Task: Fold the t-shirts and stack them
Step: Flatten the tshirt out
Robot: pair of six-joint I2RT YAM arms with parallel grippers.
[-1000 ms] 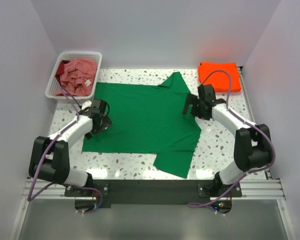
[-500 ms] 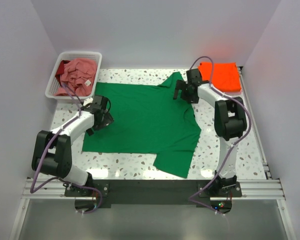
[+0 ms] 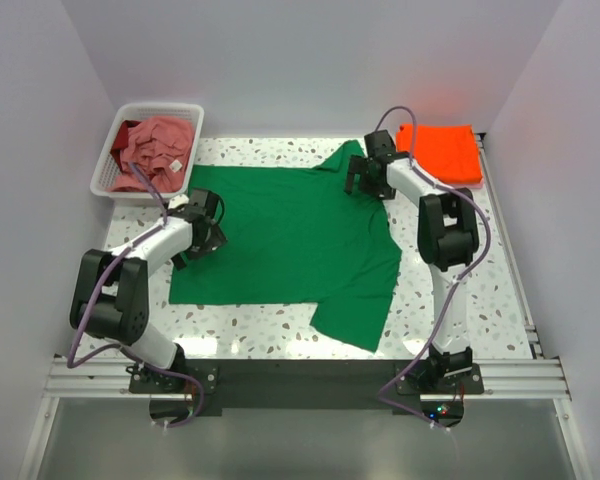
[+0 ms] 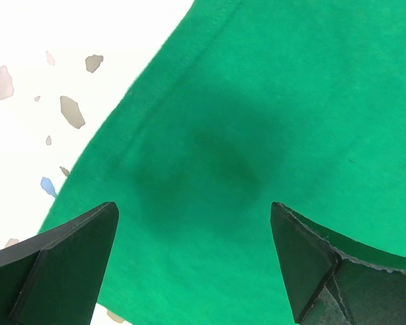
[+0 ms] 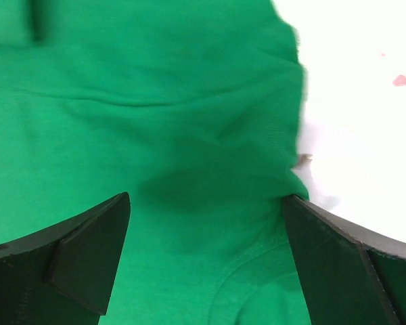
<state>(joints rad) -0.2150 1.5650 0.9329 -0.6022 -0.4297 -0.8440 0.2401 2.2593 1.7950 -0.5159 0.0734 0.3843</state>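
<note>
The bright green t-shirt lies spread flat across the speckled table. The orange t-shirt lies folded at the back right. The dusty pink t-shirt is crumpled in the white basket. My left gripper is open, low over the green shirt's left hem; in the left wrist view only green cloth shows between the fingers. My right gripper is open over the shirt's far sleeve; in the right wrist view a seam and wrinkled cloth show between the fingers.
White walls close in the back and both sides. A metal rail runs along the near edge with both arm bases. A dark red cloth shows under the pink shirt in the basket.
My right arm has swung from the shirt's right side toward the back, to the far sleeve. My left gripper has shifted slightly along the left hem. The shirt's lower edge shifted a little.
</note>
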